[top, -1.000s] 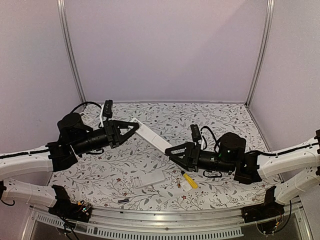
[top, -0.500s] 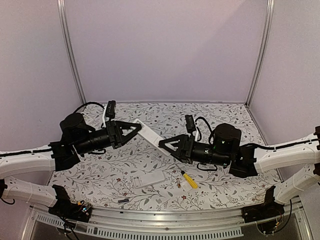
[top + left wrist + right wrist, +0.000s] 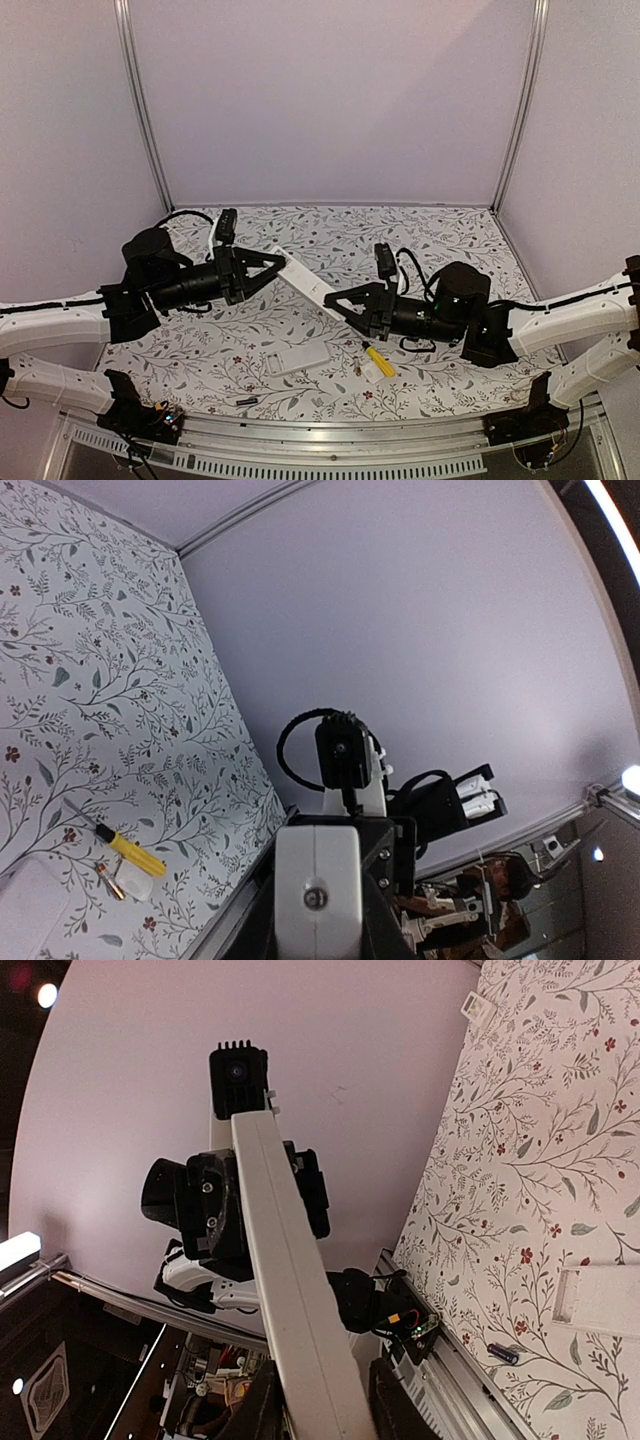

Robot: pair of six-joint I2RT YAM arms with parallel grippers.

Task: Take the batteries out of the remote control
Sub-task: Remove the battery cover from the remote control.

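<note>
Left pincer (image 3: 272,260): nearly closed, clamped on the upper-left end of the white remote (image 3: 305,275). The remote hangs clear of the worktop (image 3: 450,238) and slants down toward the right. In the left wrist view its end face sits between the dark fingers.

Right pincer (image 3: 336,299): narrowed onto the remote's lower-right end. In the right wrist view a finger (image 3: 262,1405) presses against each long edge of the body. Both ends are gripped, and the remote bridges the two arms in mid-air.

On the worktop, left to right:
- dark cell (image 3: 247,400), near the front edge, well apart from the rest
- white cover plate (image 3: 300,357), lying flat
- orange cell (image 3: 357,371), just beside the yellow-handled screwdriver (image 3: 378,360), below the right pincer

Step in hand (judgement): two cells lie loose and a cover is off, so unloading looks well advanced. This two-handed hold reads as a re-grip or reorientation of the remote. No view shows the battery bay, so I cannot tell whether any cell remains inside.

Next move (judgement): bring the bay face into reach or turn it downward. One pincer should hold firm before the other lets go, and the arms should avoid opposing twist on the thin body.
</note>
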